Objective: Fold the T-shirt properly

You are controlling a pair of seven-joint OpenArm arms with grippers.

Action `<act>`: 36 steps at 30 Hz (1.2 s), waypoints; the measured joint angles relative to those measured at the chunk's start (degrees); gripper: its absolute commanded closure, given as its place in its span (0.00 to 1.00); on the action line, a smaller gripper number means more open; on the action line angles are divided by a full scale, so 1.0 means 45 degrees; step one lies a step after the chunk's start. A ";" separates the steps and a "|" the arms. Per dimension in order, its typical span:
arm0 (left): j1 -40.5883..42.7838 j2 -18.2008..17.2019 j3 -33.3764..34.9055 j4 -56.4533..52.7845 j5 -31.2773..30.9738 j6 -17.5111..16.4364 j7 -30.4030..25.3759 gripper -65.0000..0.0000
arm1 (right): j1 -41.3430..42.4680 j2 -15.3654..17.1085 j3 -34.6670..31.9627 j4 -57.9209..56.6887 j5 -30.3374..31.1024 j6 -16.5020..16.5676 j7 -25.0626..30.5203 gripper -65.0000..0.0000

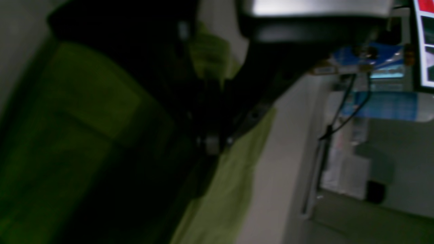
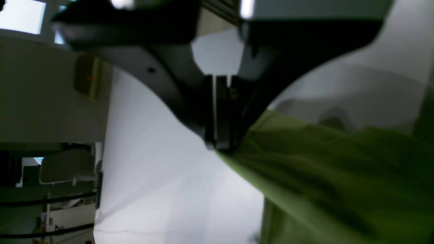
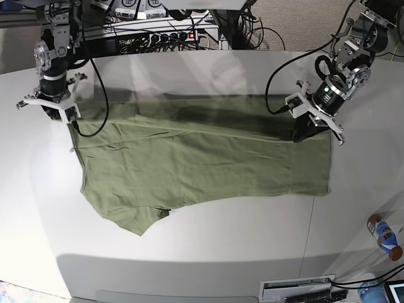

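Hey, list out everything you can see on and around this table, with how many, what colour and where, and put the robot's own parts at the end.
T-shirt: one, olive green, spread across the middle of the table, far edge lifted at both ends.
Table: one, white, fills the base view.
Bottle: one, brown with a blue-and-red label, lying off the table's near corner on the left arm's side.
Cables: a tangle, black, behind the table's far edge.
Left gripper: one, black with white brackets, shut on the T-shirt corner.
Right gripper: one, black, shut on the T-shirt corner at the opposite end.
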 measured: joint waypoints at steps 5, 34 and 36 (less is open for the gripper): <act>-0.0160 0.0068 0.0000 -0.0005 0.0000 -0.0151 0.0000 1.00 | 0.0282 -0.0427 0.0000 -0.0068 -0.0005 -0.0039 0.0083 1.00; -0.0136 0.0068 0.0000 -0.0010 0.0000 -0.0695 -0.0005 0.62 | 0.1846 -0.1054 0.0000 -0.2501 -0.0102 -0.0039 0.0131 0.74; -0.0131 0.0073 0.0000 -0.0010 -0.0015 -0.0282 -0.0010 0.62 | 0.1846 -0.1054 0.0000 -0.2157 -0.0053 -0.0044 0.0102 0.74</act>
